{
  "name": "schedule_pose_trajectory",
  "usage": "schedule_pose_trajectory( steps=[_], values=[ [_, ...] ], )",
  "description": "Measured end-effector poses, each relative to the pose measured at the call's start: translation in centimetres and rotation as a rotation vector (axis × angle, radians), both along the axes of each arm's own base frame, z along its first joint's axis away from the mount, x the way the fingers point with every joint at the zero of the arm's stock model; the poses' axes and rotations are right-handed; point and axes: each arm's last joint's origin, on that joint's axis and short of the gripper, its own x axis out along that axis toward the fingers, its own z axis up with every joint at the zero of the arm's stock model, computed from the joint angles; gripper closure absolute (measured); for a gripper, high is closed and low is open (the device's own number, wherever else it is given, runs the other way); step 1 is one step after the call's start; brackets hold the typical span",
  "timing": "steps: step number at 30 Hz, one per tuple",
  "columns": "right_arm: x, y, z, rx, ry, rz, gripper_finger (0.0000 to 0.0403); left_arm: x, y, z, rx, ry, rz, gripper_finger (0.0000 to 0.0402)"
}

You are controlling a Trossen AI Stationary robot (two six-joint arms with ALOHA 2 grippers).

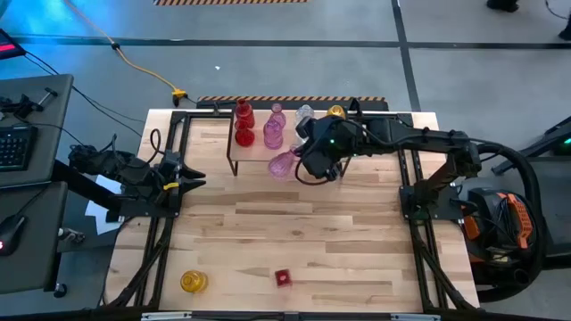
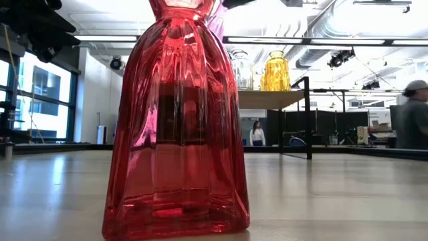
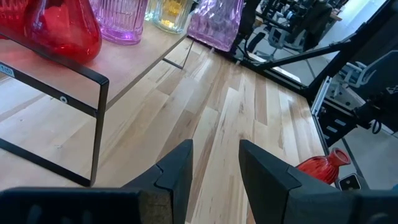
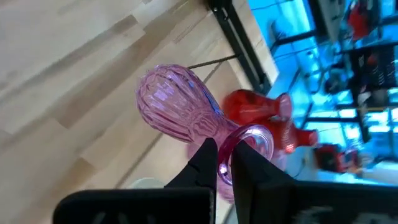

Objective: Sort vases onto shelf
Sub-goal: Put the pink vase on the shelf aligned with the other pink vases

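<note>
— Where are your vases sitting?
— Red (image 1: 244, 125), pink (image 1: 274, 130), clear (image 1: 304, 114) and yellow (image 1: 335, 111) ones are standing on the shelf (image 1: 254, 152); a pink ribbed vase (image 4: 180, 112) is hanging tilted at its edge.

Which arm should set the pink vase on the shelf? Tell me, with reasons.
Right. The right tool is shut on the rim of the pink vase, holding it at the shelf's front edge. The left tool waits open near the table's left edge, holding nothing.

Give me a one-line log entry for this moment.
right gripper: shut on pink vase rim, at shelf | left gripper: open, idle
</note>
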Motion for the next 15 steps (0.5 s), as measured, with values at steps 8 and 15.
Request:
schedule_pose_trajectory(
  steps=[8,15],
  values=[
    [1.5,-2.1,-1.5,-0.113,0.054,0.029,0.0403,0.0,0.0,0.0,0.000,0.000,0.000,0.0282],
    [2.0,-2.2,-1.7,-0.204,0.072,0.068,0.0403,0.0,0.0,0.0,0.000,0.000,0.000,0.0282]
  ],
)
